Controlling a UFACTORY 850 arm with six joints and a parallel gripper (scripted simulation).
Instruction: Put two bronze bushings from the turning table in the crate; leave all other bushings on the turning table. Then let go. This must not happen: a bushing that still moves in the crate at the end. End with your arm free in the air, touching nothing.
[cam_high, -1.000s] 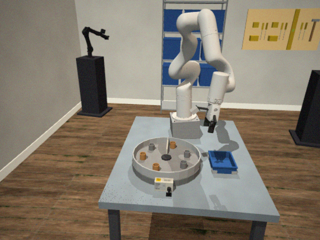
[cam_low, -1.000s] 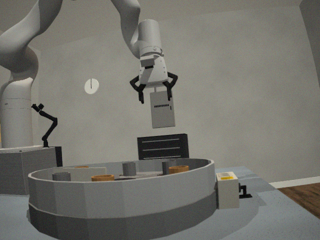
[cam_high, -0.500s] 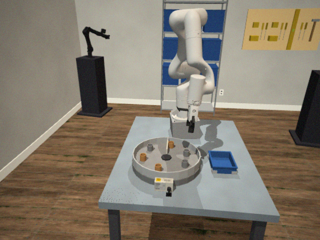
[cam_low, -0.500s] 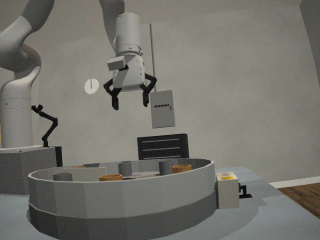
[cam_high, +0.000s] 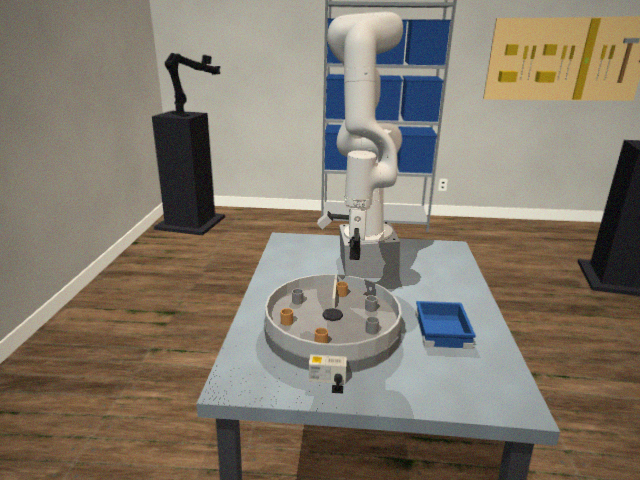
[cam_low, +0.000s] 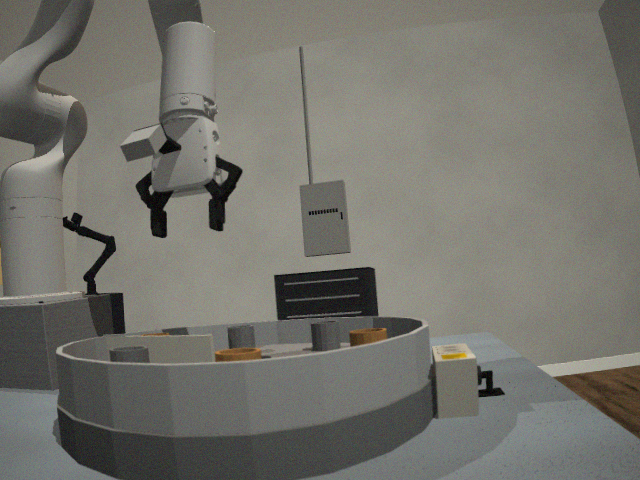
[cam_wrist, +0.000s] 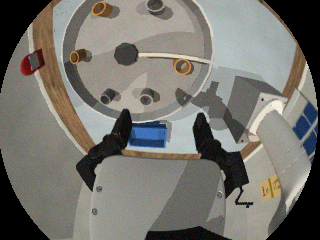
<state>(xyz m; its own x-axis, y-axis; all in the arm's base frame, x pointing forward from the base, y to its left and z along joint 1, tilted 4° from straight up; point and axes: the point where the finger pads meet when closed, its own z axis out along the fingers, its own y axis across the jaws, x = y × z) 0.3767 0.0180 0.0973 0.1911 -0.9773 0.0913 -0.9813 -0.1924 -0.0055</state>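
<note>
The hand (cam_high: 354, 248) (cam_low: 188, 232) (cam_wrist: 163, 118) is wide open and high, apparently approaching for bushing 1 of 2. 3 bronze bushings (cam_high: 321, 335) (cam_low: 238, 354) (cam_wrist: 182, 66) sit on the turning table (cam_high: 330, 347) (cam_low: 248, 397) (cam_wrist: 209, 30), at 1, 7 and 9 o'clock in the top view; next, line up and descend.

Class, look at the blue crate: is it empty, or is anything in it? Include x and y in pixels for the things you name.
Empty: the top view shows only bare blue floor inside the crate (cam_high: 445, 341) (cam_wrist: 148, 136).

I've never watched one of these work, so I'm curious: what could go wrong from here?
The turntable may carry a bronze ring out from under the open end effector. Its fingers might clip the upright divider near one bronze ring. It could grab a similarly shaped grey ring.
</note>
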